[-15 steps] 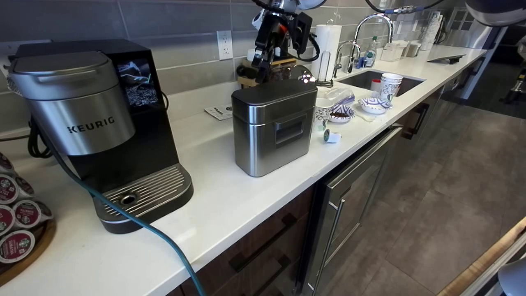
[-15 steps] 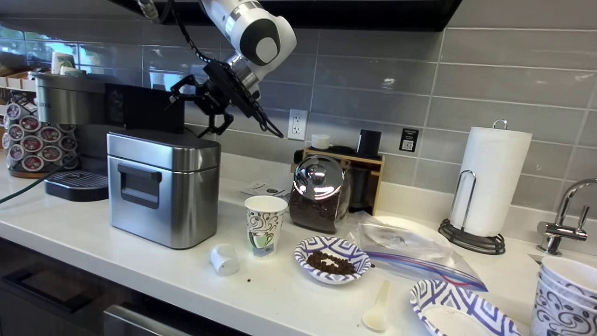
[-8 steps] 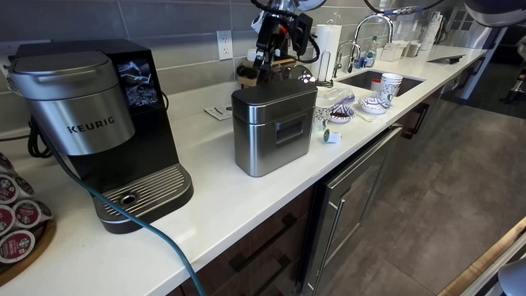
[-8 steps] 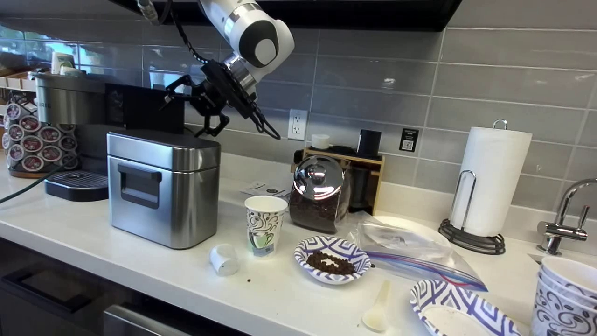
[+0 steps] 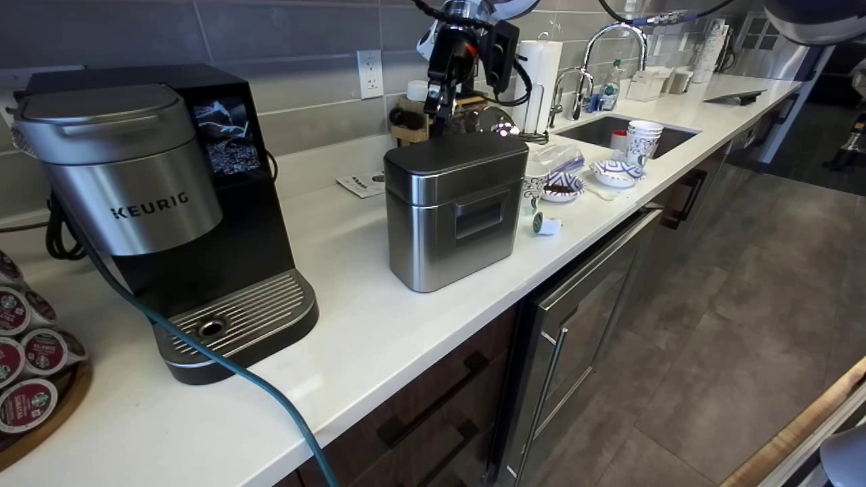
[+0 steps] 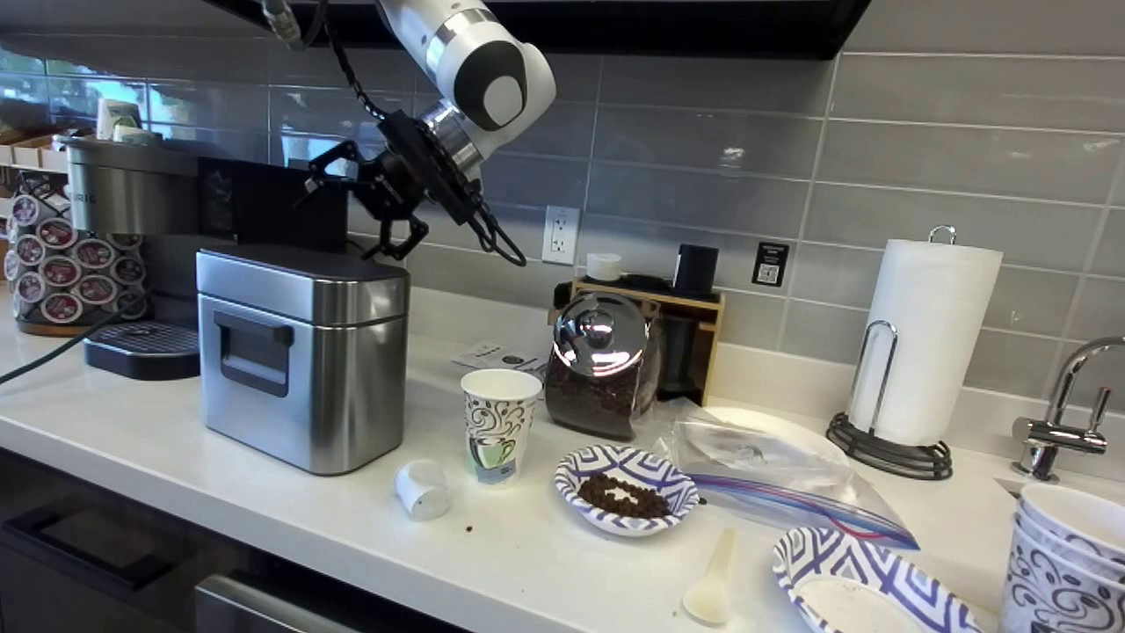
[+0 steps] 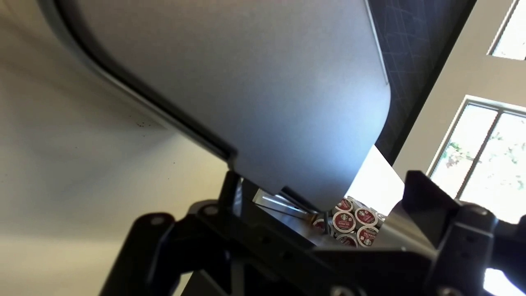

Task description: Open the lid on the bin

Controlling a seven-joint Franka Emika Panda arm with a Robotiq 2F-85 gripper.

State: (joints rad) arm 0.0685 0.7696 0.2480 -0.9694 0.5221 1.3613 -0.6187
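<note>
The steel bin [image 5: 453,233] stands upright on the counter, also seen in an exterior view [image 6: 294,378]. Its dark grey lid [image 6: 303,262] lies flat and closed on top; it shows in an exterior view [image 5: 457,154] and fills the upper wrist view [image 7: 279,82]. My gripper [image 6: 340,220] is open and empty, tilted, behind and above the lid's rear edge. In the wrist view, the gripper [image 7: 322,176] has one finger right at the lid's rear edge, seemingly touching; the other finger is apart, off to the right. Its tips are partly hidden behind the bin in an exterior view [image 5: 441,118].
A Keurig coffee maker [image 5: 122,189] stands beside the bin, with coffee pods [image 5: 47,352] beyond. A paper cup [image 6: 499,426], a white pod [image 6: 424,488] and a bowl of grounds [image 6: 584,519] are on the other side. A glass jar [image 6: 589,400] stands behind.
The bin has slid slightly towards the counter's front edge, with its lid still closed. My gripper has shifted a little with it and stays open.
</note>
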